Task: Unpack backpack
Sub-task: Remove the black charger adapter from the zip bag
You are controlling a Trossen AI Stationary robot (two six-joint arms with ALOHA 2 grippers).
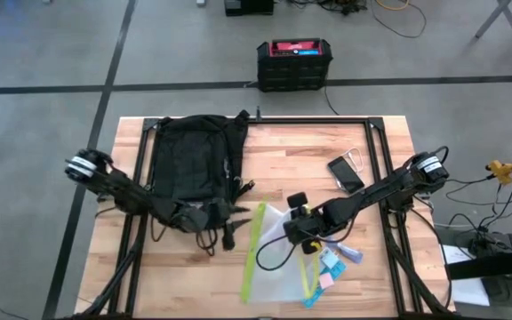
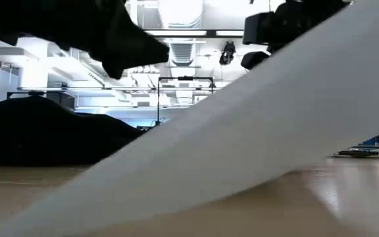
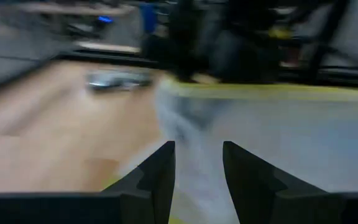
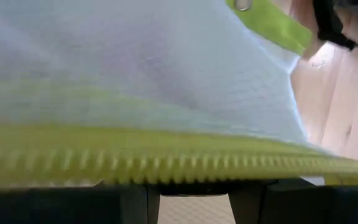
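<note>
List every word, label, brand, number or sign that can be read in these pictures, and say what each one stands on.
None can be read.
Black-and-red box on the floor beyond the table: its red top carries marks, too small to read.
Small cards beside the mesh pouch: any printing is too small to read.
Phone: screen dark, nothing legible.
Backpack: no logo or label can be made out.
Low and wrist views: too blurred for any text.

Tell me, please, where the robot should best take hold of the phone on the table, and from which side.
Grip the phone across its short width, mid-length, coming straight down from above. It lies flat and slanted on the table, so the wrist must turn to match. The right gripper, at the mesh pouch, is probably the nearer.
</note>
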